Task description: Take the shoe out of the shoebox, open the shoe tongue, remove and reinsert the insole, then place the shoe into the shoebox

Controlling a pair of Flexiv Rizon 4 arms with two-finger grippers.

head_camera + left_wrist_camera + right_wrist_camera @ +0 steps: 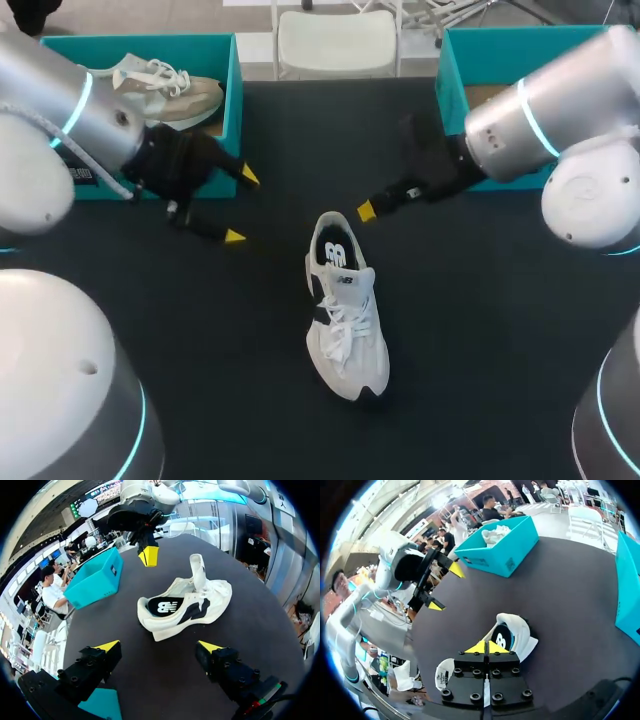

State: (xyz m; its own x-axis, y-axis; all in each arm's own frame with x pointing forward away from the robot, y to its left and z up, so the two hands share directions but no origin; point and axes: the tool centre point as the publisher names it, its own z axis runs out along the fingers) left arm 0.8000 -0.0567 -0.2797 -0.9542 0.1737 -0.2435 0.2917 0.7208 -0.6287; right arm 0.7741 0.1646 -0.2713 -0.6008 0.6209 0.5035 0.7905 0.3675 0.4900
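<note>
Shoe (pixel 346 325) upright on counter (pixel 200 330). Left gripper (pixel 241 207): fingers spread, empty; right gripper (pixel 367 210): fingers clenched, empty. Brace heel (pixel 330 220) with left, peel tongue (pixel 345 283) back gently.

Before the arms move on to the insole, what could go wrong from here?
The white shoe lies free on the table, held by neither gripper; pulling the insole could drag or lift it. The right gripper is shut near the heel and might push the shoe. The left gripper is open, apart from it.
</note>
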